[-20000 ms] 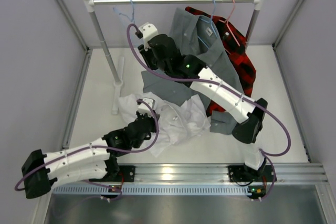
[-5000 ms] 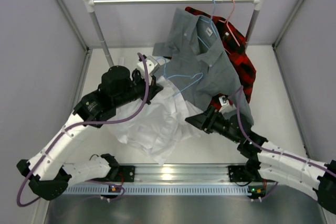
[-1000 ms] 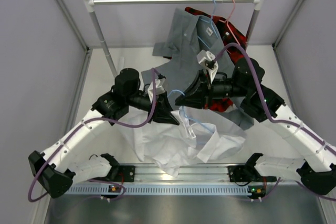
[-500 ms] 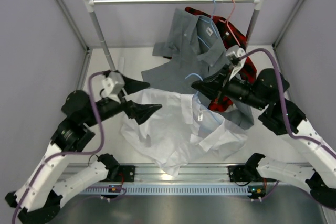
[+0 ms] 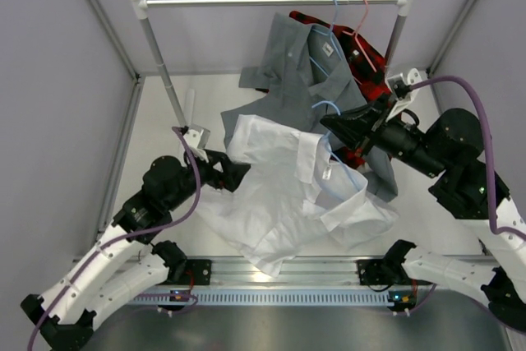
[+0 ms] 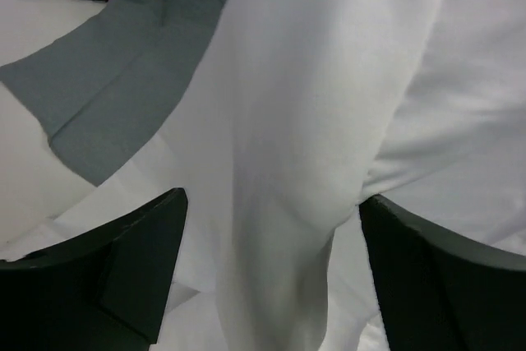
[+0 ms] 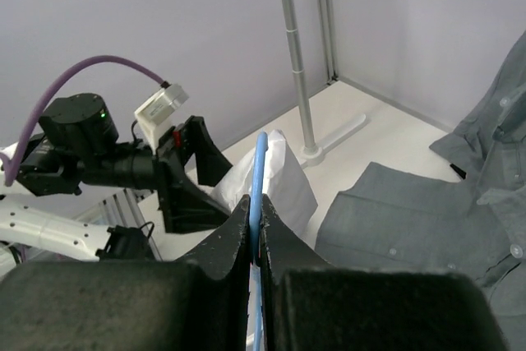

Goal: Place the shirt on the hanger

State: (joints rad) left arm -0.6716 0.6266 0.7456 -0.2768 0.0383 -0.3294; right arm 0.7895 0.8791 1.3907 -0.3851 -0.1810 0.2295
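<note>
The white shirt (image 5: 283, 191) hangs draped over the light-blue wire hanger (image 5: 325, 108), its collar round the wire and its hem trailing on the table. My right gripper (image 5: 329, 123) is shut on the hanger just below the hook. In the right wrist view the blue hanger (image 7: 261, 166) runs up between the closed right gripper (image 7: 256, 207). My left gripper (image 5: 241, 172) stands open just left of the shirt. In the left wrist view a fold of the shirt (image 6: 304, 145) hangs between the wide-apart fingers (image 6: 140, 260) of the left gripper (image 6: 271, 244), unpinched.
A clothes rail (image 5: 271, 1) spans the back on two poles (image 5: 160, 71). On it hang a grey shirt (image 5: 300, 63) and a red-and-black plaid shirt (image 5: 382, 100), close behind the raised hanger. Grey walls close in both sides.
My left gripper has opened, let go of the white shirt and risen. My right arm has carried the hanger and shirt right and up.
</note>
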